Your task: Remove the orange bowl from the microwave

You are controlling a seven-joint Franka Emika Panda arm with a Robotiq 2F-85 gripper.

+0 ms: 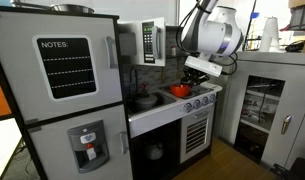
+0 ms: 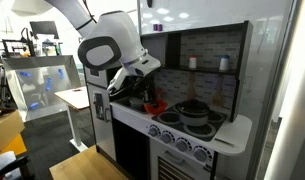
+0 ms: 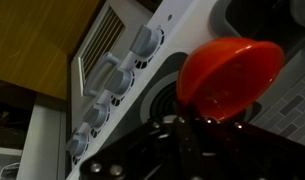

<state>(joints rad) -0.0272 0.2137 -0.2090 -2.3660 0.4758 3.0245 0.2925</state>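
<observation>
The orange bowl (image 3: 230, 74) fills the upper right of the wrist view, tilted, with its rim pinched in my gripper (image 3: 189, 118). It also shows in both exterior views (image 1: 180, 90) (image 2: 155, 106), held just above the toy stove's burners. My gripper (image 1: 197, 72) (image 2: 142, 84) is shut on the bowl's edge. The white microwave (image 1: 151, 41) with its keypad stands up on the shelf behind and to the left of the bowl; its door looks open. In an exterior view the microwave is hidden behind the arm.
Grey stove knobs (image 3: 120, 75) line the stove front below the bowl. A dark pot (image 2: 193, 111) sits on the far burners. A pan (image 1: 144, 100) lies in the sink area. The tall fridge with "NOTES" (image 1: 62, 90) stands beside the counter.
</observation>
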